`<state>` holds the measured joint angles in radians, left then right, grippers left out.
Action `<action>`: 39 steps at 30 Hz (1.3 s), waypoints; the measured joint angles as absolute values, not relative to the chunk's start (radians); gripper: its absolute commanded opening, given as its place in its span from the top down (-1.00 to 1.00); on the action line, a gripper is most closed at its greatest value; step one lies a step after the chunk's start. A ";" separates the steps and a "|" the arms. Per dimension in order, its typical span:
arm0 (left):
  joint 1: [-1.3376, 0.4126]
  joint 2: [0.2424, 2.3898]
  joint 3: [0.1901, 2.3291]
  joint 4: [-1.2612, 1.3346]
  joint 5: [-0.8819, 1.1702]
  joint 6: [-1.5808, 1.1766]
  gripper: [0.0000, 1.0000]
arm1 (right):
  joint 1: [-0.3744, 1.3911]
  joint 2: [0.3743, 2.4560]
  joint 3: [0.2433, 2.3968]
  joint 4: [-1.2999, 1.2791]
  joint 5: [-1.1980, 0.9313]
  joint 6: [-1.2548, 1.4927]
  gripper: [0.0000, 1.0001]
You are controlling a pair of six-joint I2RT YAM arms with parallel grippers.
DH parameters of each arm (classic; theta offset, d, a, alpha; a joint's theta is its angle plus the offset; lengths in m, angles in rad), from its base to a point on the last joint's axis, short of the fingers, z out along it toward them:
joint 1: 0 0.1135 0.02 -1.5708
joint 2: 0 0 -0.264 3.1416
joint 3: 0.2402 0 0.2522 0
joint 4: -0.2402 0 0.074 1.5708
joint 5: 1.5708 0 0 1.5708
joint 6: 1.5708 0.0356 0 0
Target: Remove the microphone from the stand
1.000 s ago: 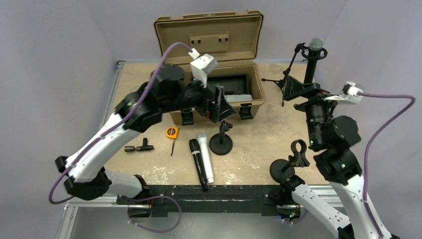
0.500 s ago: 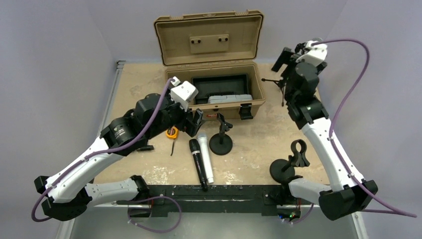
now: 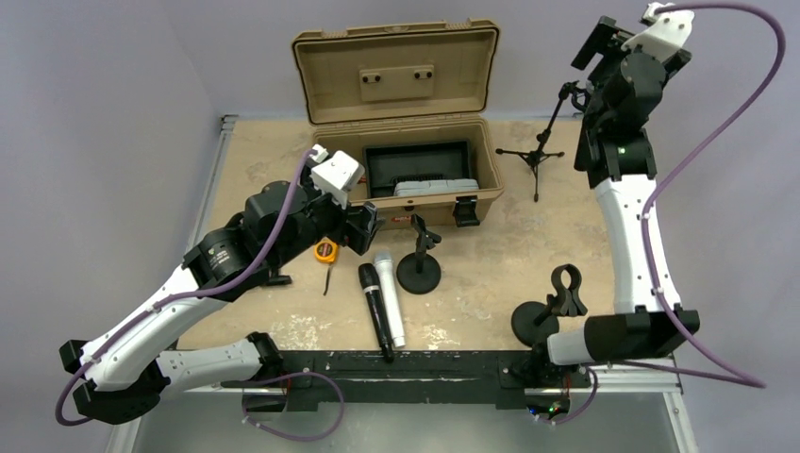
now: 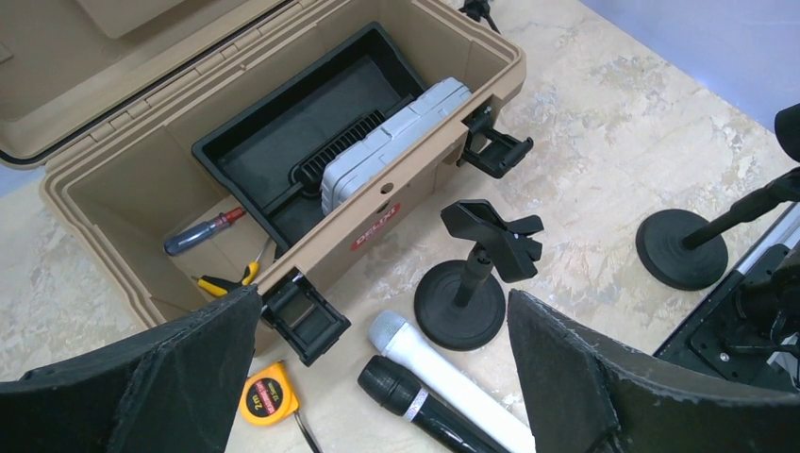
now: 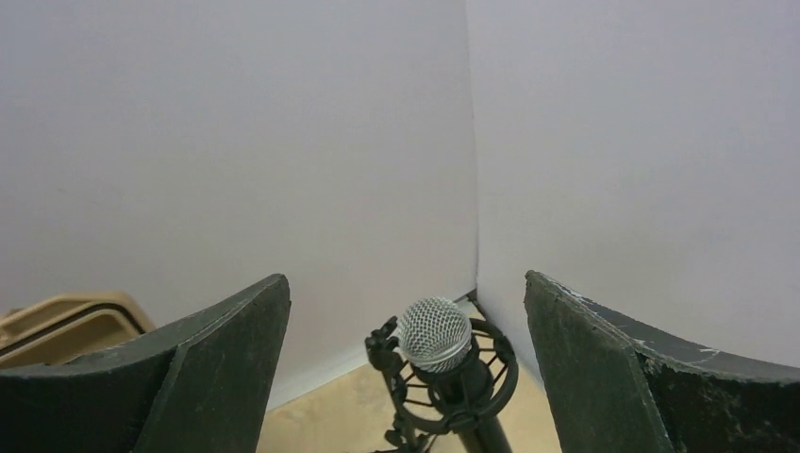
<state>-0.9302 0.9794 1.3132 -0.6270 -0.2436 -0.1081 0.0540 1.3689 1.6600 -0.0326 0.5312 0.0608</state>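
Observation:
The microphone [image 5: 434, 333], black with a silver mesh head, stands upright in a black ring mount [image 5: 493, 385] on a tripod stand [image 3: 535, 156] at the back right corner. In the top view my right arm hides it. My right gripper [image 5: 406, 278] is open and empty, raised above and just in front of the microphone head without touching it; it also shows in the top view [image 3: 602, 47]. My left gripper [image 4: 382, 297] is open and empty, hovering over the table in front of the case [image 3: 366, 226].
An open tan case [image 3: 415, 179] holds tools at the back centre. A white microphone [image 3: 388, 293] and a black one [image 3: 375, 307] lie beside an empty round-base stand [image 3: 419, 269]. Another round-base stand [image 3: 552, 307] is front right. A yellow tape measure [image 3: 325, 250] lies left.
My right arm has swung back and slightly up, bringing its open gripper from in front of the stand to above the microphone. My left arm has drawn back from the case and settled lower.

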 measured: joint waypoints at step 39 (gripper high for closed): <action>-0.930 0.974 1.313 -0.622 -0.209 -0.112 -0.98 | 0.006 1.677 1.883 -0.331 0.580 0.071 -0.45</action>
<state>-0.9302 0.9737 1.3128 -0.6224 -0.2089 -0.1116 0.0055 1.6772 1.8832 -0.3309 0.5800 0.0708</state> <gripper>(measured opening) 0.993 0.738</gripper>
